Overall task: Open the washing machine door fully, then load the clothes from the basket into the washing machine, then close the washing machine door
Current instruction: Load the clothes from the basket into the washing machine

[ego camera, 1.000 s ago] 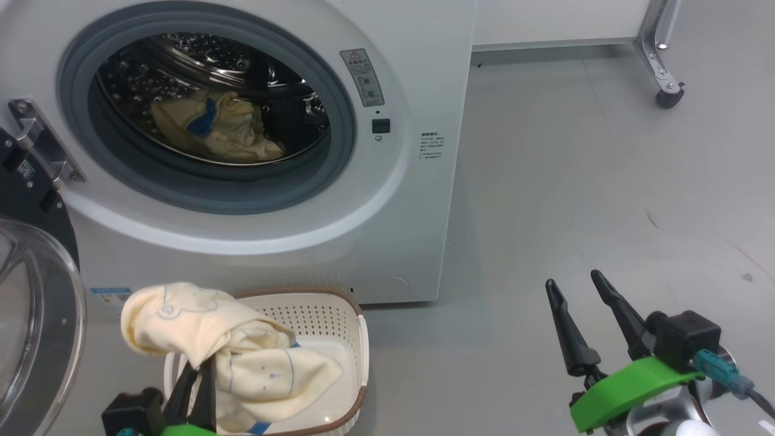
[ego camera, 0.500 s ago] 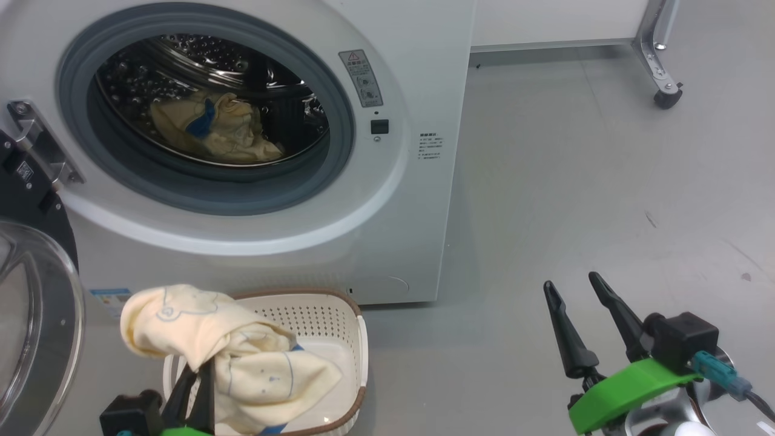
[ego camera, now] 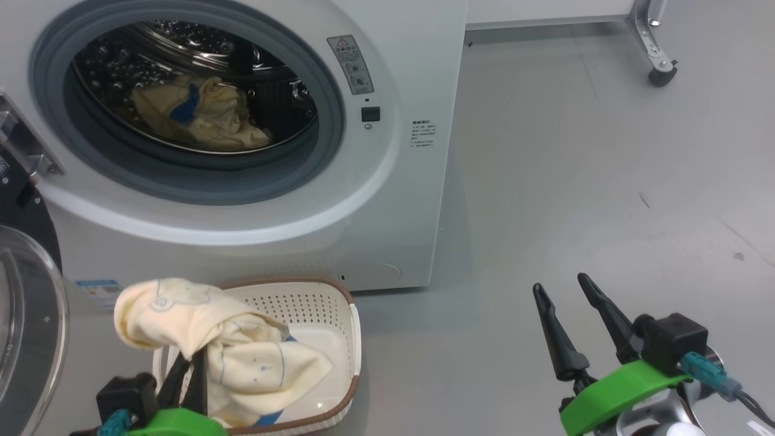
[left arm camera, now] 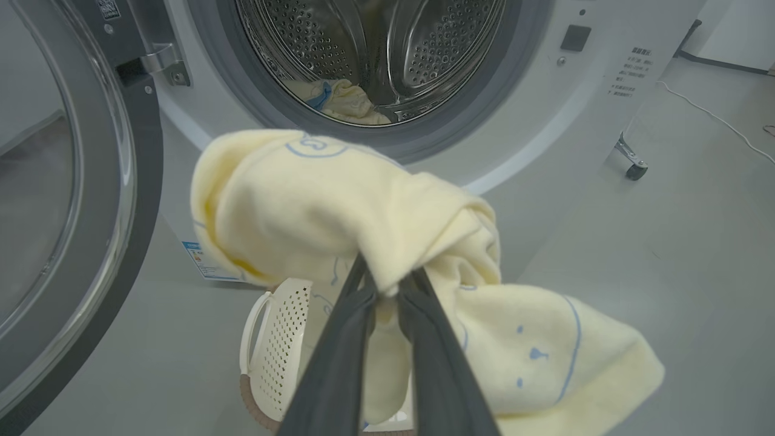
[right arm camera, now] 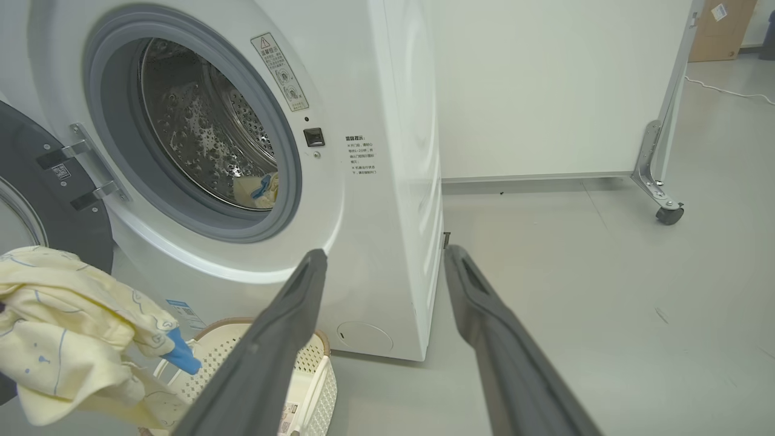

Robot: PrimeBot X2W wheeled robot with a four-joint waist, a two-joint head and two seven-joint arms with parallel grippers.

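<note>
The white washing machine [ego camera: 387, 200] [right arm camera: 393, 181] stands with its door [ego camera: 24, 327] [left arm camera: 66, 181] swung open to the left. One cream-yellow garment with a blue patch [ego camera: 194, 115] [left arm camera: 339, 103] lies in the steel drum. My left gripper [ego camera: 189, 366] [left arm camera: 387, 284] is shut on another piece of the clothes [ego camera: 230, 345] [left arm camera: 339, 212] [right arm camera: 66, 327], lifted just above the cream basket [ego camera: 339, 315] [left arm camera: 272, 339] [right arm camera: 315, 375] on the floor before the machine. My right gripper [ego camera: 560, 290] [right arm camera: 384, 257] hangs open over the bare floor at the right, holding nothing.
Grey floor [ego camera: 575, 181] stretches right of the machine. A white panel on a metal leg with a caster wheel [ego camera: 660, 75] [right arm camera: 669, 215] stands at the back right. A cable [left arm camera: 714, 115] lies on the floor.
The head camera has shifted, so the machine sits slightly higher and further left in view. The held garment and both grippers keep nearly the same place.
</note>
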